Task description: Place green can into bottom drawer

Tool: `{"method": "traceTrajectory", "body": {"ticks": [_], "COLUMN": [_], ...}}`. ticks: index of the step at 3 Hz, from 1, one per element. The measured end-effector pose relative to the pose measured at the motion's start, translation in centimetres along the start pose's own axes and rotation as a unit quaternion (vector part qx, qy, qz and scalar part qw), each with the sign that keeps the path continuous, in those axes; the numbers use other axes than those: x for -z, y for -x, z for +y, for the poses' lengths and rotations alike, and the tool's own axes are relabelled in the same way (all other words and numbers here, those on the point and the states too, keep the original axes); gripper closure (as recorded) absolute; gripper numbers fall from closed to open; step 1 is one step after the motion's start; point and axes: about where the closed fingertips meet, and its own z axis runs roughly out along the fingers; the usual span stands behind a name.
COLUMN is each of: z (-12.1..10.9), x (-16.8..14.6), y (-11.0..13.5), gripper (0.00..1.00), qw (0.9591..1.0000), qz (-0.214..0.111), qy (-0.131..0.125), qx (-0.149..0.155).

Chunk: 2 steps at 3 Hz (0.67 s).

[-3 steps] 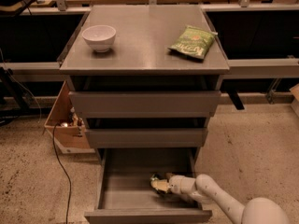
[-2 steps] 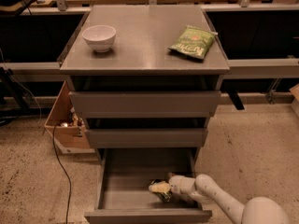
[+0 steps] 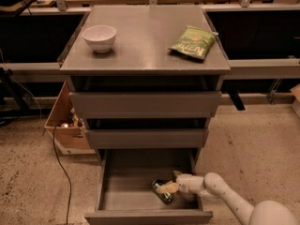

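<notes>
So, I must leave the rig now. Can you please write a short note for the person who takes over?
Gripper: low inside the open bottom drawer, right at the green can. It is open and does not hold the can.
Green can: on its side, seemingly resting on the drawer floor, right of middle, toward the front.
Done: the drawer is pulled out and the can is inside it.
Left: lift the arm clear of the drawer.
Not part of the job: white bowl and green crisp bag on the cabinet top.
</notes>
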Motion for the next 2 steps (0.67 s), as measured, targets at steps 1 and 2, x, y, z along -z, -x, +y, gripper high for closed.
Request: {"method": "traceTrajectory", "body": {"ticks": [1,2], "z": [0.1,-0.3], "x": [4.7,10.3], "y": [2.1,4.0], "gripper": [0.00,0.00], "qw": [0.9994,0.9975], "qz": [-0.011,-0.028], "qy": [0.005,-0.020], "qx": [0.033,0.062]}}
